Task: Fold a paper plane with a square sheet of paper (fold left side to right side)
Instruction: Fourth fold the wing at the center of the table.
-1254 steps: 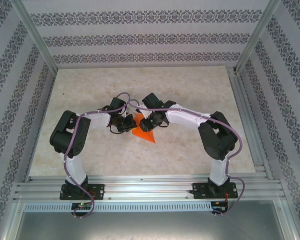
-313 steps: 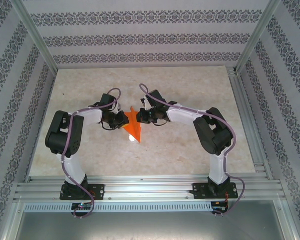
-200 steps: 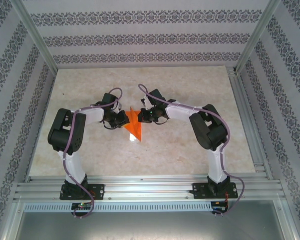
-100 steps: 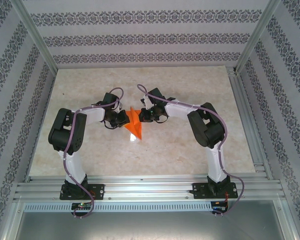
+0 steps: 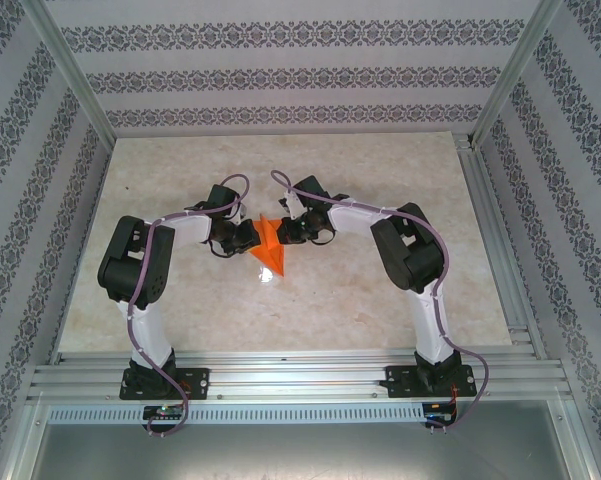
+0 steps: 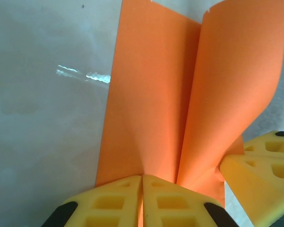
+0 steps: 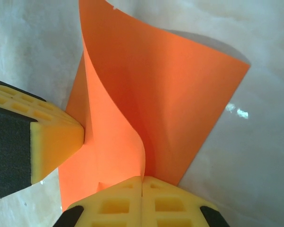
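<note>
The orange sheet of paper (image 5: 270,250) is at the table's middle, folded into a narrow wedge with its tip toward the near edge. My left gripper (image 5: 251,238) is shut on its left flap and my right gripper (image 5: 284,232) is shut on its right flap. In the left wrist view the paper (image 6: 151,94) rises from my shut left gripper (image 6: 142,178) with a centre crease, and the right gripper's fingers (image 6: 260,161) press the curled flap. In the right wrist view my right gripper (image 7: 142,180) pinches the paper (image 7: 179,104), whose edge curls up, with a left finger (image 7: 52,137) against it.
The tabletop (image 5: 380,190) is pale and marble-patterned, with a bright glare spot (image 5: 267,279) just left of the paper's tip. Aluminium rails (image 5: 500,240) frame the right side and near edge. Patterned walls enclose the back and sides.
Both grippers have shifted slightly to the left. The orange paper between them now looks narrower and more upright. The right gripper has closed.
</note>
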Controlling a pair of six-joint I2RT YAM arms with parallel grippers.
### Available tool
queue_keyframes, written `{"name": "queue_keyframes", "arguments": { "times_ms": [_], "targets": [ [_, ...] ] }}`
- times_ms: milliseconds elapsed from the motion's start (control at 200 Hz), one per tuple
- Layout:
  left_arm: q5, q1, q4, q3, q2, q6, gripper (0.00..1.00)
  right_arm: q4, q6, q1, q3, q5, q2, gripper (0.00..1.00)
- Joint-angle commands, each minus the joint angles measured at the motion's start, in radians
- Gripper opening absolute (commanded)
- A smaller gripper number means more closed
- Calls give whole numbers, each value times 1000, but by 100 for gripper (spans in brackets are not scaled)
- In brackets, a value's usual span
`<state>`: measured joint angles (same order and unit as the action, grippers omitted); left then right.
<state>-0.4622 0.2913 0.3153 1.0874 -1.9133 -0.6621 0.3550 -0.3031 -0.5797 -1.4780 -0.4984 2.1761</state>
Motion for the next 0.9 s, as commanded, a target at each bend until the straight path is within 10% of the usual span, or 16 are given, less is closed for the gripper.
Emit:
{"name": "queue_keyframes", "arguments": {
  "times_ms": [0,894],
  "targets": [
    [102,17,67,-19,-72,24,11,12,46,10,-30,1,17,0],
    [107,19,83,-14,-76,25,11,68,79,24,-41,26,29,0]
  ]
}}
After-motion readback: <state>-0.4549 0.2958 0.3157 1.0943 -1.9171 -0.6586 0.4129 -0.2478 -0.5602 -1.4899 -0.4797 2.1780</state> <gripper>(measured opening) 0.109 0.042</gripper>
